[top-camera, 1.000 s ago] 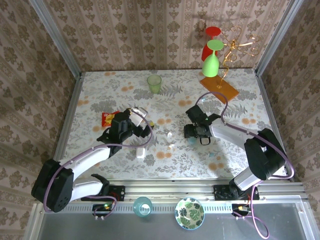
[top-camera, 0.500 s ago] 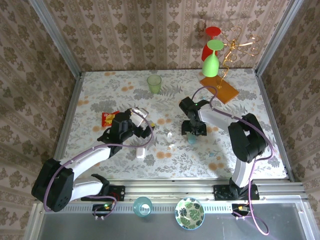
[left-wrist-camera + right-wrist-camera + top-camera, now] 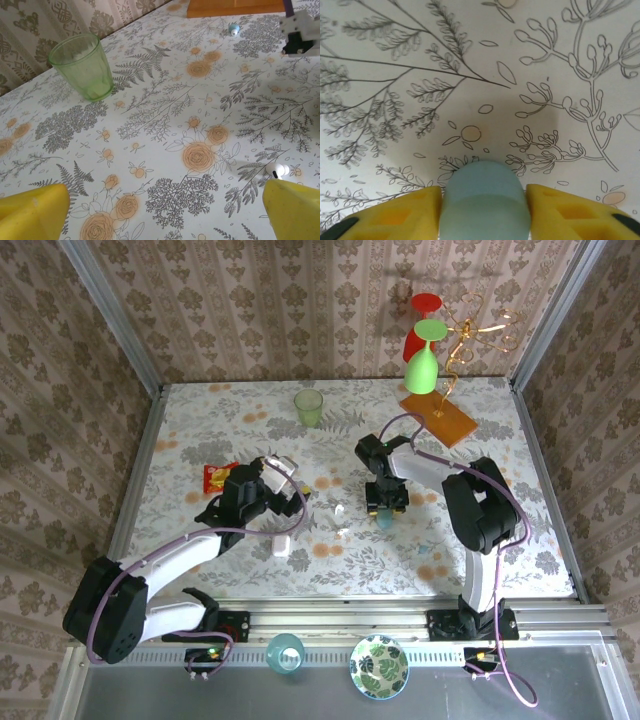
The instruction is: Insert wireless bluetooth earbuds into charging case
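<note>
At table centre, right gripper (image 3: 386,506) has swung in and clamped onto the blue charging case; white case sits by the wide-open left gripper (image 3: 165,207), earbuds (image 3: 341,512) loose nearby, not yet inserted

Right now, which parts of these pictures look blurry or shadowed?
Left wrist view: the left gripper shows yellow fingers blurred at the bottom corners, while the translucent green plastic cup is sharp. Right wrist view: a soft grey shadow lies on the floral tablecloth just beyond the pale blue rounded object between the yellow pads of the right gripper.
</note>
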